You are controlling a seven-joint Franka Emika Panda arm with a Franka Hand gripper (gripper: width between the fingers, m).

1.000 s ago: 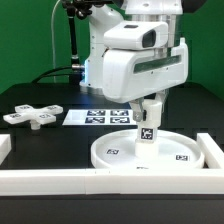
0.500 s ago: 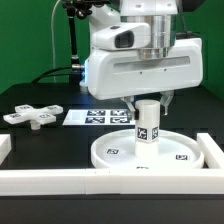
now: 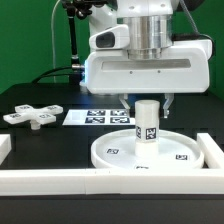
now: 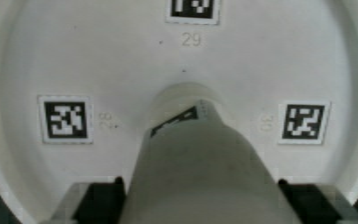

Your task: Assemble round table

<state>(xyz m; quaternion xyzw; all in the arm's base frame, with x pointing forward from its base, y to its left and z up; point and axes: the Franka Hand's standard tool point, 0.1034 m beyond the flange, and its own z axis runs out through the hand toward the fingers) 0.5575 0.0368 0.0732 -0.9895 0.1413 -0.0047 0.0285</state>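
Note:
The large rimmed round disc [image 3: 112, 153] lies flat on the black table. The short cylindrical leg [image 3: 147, 122] stands upright at its centre, tag facing front. My gripper [image 3: 147, 104] comes straight down over the leg and is shut on its upper part. In the wrist view the leg [image 4: 197, 160] fills the space between the dark pads [image 4: 99, 196], and the gripper [image 4: 201, 198] is over the disc [image 4: 87, 60], whose tags show. The cross-shaped base [image 3: 32, 115] lies apart at the exterior view's left.
The marker board [image 3: 98, 117] lies behind the disc. A long white rail [image 3: 100, 183] runs along the front, and another rail [image 3: 213, 150] stands at the exterior view's right, close to the disc's rim.
The hand has turned about its vertical axis over the leg, its broad side now facing the camera. The leg stays upright at the disc's centre.

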